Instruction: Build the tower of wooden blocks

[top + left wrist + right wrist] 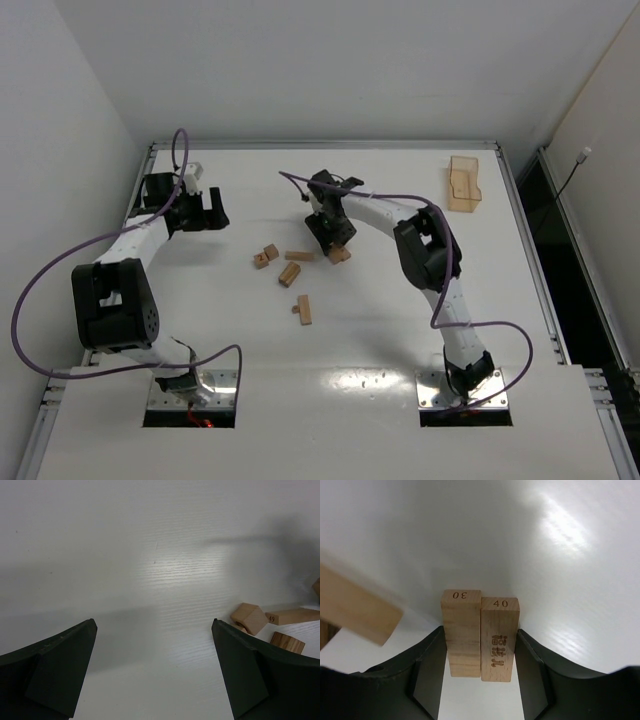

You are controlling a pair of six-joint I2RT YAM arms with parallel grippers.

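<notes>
My right gripper [332, 240] [480, 629] is shut on two wood blocks side by side, one marked 30 [461, 630] and one marked 40 [499, 640], low at the table; they show in the top view as a tan piece [340, 255] under the jaws. Another bar [355, 607] lies blurred to their left. Loose wood blocks lie mid-table: a pair [265, 256], a bar [299, 256], a bar [290, 274] and a bar with a cube [303, 309]. No stacked tower shows. My left gripper [205, 210] [154, 622] is open and empty over bare table, with blocks [249, 618] to its right.
A translucent orange-tan tray [463, 185] stands at the back right. The white table [400, 330] has raised metal rails along its edges. Purple cables loop from both arms.
</notes>
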